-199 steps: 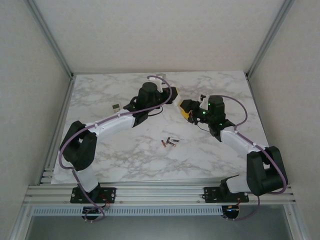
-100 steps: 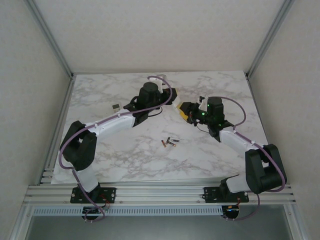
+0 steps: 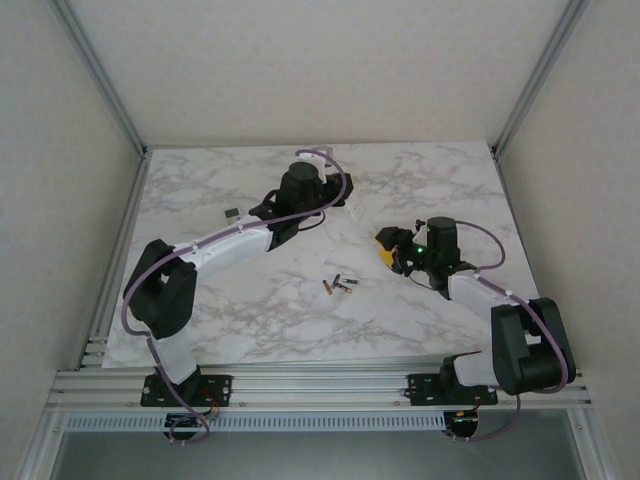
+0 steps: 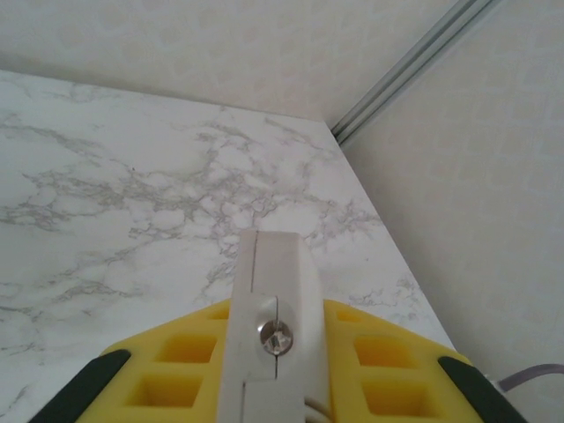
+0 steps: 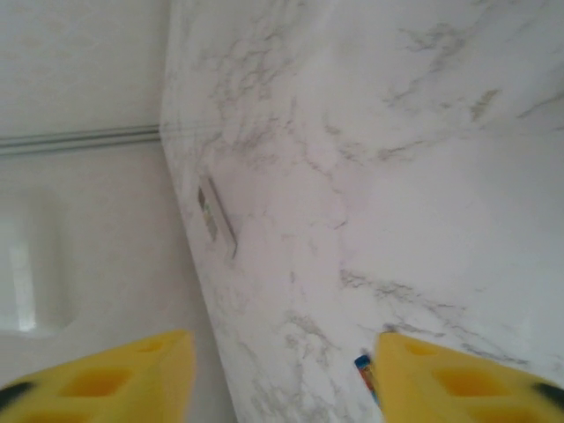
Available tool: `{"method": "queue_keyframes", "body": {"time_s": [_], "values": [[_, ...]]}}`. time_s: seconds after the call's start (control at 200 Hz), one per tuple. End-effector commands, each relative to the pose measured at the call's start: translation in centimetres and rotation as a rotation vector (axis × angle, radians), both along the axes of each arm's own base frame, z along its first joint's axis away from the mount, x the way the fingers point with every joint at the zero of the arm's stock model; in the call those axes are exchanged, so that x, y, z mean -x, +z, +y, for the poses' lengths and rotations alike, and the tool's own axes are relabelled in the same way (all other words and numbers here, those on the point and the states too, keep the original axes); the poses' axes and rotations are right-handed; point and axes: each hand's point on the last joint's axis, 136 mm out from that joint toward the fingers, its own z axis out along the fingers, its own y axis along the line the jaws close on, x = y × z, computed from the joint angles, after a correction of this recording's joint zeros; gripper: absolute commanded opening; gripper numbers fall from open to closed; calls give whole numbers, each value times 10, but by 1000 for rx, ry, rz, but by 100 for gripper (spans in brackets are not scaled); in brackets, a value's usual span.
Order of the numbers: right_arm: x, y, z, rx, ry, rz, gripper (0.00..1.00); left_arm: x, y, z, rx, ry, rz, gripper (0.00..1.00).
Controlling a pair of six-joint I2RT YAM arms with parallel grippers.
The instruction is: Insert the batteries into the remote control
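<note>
The batteries (image 3: 340,286) are spotted lying crosswise, left of the right gripper (image 3: 388,249), the nearer one, its jaws spread apart. The remote control (image 4: 264,264) is clamped in the left gripper (image 4: 273,310).

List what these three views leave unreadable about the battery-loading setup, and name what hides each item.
- Batteries, top view: too small to count or read polarity.
- White slab in the left jaws, left wrist view: lower end cut off by the bottom edge; any battery bay unseen.
- Small dark-and-light item, top view: too small to identify.
- Blue-red object, right wrist view: blurred, at the edge of a yellow finger.
</note>
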Motion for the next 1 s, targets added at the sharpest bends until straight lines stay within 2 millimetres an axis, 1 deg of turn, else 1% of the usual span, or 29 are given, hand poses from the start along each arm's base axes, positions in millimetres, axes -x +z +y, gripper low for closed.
{"method": "queue_keyframes", "body": {"time_s": [0.0, 0.03, 0.105, 0.26, 0.335, 0.421, 0.526, 0.716, 0.766, 0.776, 0.796, 0.996], "values": [[-1, 54, 14, -25, 83, -188, 73, -3, 8, -10, 37, -25, -25, 0], [-2, 62, 16, -19, 92, -205, 76, -3, 9, -11, 40, -28, -27, 0], [-4, 72, 22, -22, 106, -213, 80, -3, 9, -15, 47, -38, -28, 0], [-17, 71, 32, -78, 110, -191, 81, -1, 13, -19, 69, -53, -30, 0], [-21, 69, 36, -86, 114, -182, 82, 1, 16, -20, 75, -62, -33, 0], [-24, 71, 43, -92, 125, -188, 82, 2, 17, -21, 75, -64, -35, 0], [-27, 66, 48, -89, 128, -175, 81, 3, 18, -21, 74, -66, -37, 0], [-31, 60, 49, -80, 117, -164, 81, 7, 20, -21, 85, -77, -31, 0], [-32, 57, 48, -76, 112, -154, 80, 8, 23, -21, 90, -79, -33, 0], [-32, 56, 48, -74, 111, -151, 80, 8, 28, -21, 103, -80, -49, 0], [-33, 54, 48, -74, 111, -147, 80, 8, 30, -21, 109, -82, -54, 0], [-34, 43, 49, -76, 106, -115, 74, 13, 41, -19, 125, -85, -69, 0]]}}
